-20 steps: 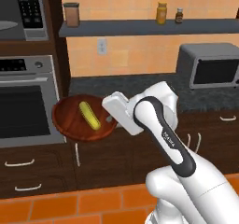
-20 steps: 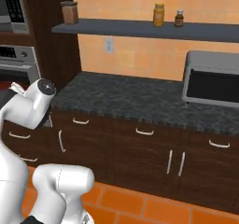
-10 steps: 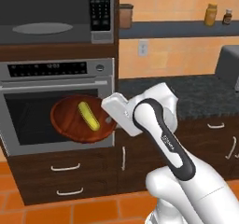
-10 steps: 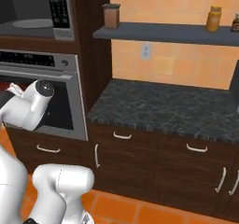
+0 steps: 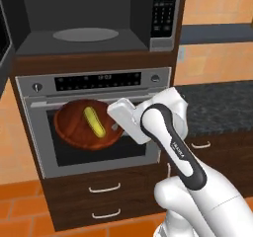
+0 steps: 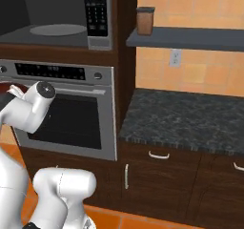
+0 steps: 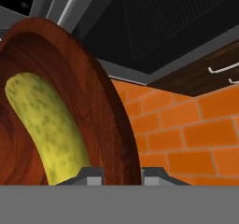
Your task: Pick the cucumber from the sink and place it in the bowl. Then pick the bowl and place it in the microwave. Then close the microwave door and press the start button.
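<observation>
Gripping the bowl (image 5: 81,125) by its right rim, the gripper (image 5: 117,127) carries it in front of the wall oven (image 5: 94,117) window (one fingertip (image 7: 88,174) inside the rim, the other outside). The cucumber (image 5: 94,121) lies inside the bowl, near its middle. Above, the microwave (image 5: 94,16) stands open, its glass plate (image 5: 85,34) bare.

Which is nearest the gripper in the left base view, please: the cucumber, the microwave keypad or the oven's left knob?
1. Cucumber: lying in the bowl, just left of the gripper.
2. Oven's left knob: up and further left.
3. Microwave keypad: well above, to the right.
</observation>
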### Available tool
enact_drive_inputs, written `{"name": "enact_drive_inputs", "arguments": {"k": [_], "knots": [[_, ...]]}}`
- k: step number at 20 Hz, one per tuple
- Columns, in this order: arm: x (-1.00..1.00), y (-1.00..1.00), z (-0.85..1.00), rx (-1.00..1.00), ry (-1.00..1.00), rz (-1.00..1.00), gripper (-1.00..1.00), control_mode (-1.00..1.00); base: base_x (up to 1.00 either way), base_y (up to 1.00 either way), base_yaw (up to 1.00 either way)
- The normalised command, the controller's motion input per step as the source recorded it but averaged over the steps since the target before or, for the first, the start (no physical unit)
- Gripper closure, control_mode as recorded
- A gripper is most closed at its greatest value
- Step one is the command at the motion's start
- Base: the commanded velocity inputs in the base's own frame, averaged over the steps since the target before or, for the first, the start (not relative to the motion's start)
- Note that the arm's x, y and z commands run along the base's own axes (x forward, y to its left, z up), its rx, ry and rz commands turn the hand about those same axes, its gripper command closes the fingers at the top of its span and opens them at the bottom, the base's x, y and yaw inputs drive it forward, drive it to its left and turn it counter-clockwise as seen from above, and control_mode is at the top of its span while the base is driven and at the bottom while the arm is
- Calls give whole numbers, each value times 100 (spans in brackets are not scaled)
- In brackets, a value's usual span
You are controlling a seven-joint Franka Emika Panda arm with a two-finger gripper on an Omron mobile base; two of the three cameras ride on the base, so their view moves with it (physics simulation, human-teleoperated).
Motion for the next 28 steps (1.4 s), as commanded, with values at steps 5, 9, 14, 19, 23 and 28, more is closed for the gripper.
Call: {"name": "enact_drive_inputs", "arguments": {"k": [5,9,14,19,23,28], "knots": [[0,0,0,0,0,0,100,100,14,49,-17],[0,0,0,0,0,0,100,100,3,3,-14],[0,0,0,0,0,0,100,100,24,0,-16],[0,0,0,0,0,0,100,100,28,0,-9],[0,0,0,0,0,0,100,100,56,0,-3],[0,0,0,0,0,0,100,100,23,0,0]]}}
